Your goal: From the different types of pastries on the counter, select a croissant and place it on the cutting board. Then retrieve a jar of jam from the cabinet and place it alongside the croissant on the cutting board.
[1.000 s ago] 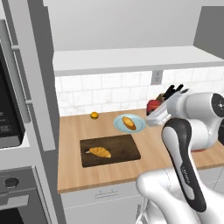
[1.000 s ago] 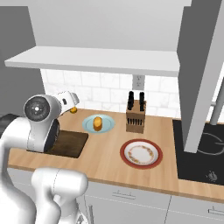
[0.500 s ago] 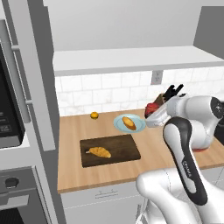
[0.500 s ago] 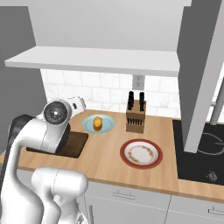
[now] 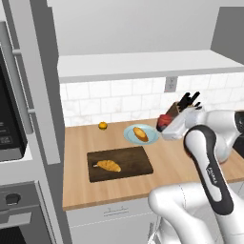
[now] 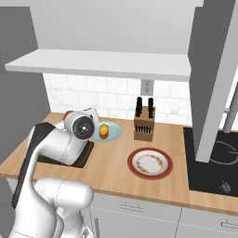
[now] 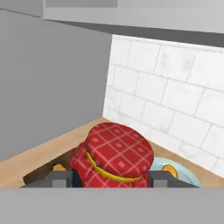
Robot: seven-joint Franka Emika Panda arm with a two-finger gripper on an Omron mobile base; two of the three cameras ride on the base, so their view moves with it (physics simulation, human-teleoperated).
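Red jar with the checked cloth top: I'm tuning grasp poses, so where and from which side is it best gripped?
Grip the red jar with the checked cloth top on its round body below the yellow band, coming from the side with one finger on each flank. The flared cloth top overhangs and would likely slip. In the hand view the gripper holds it just so.
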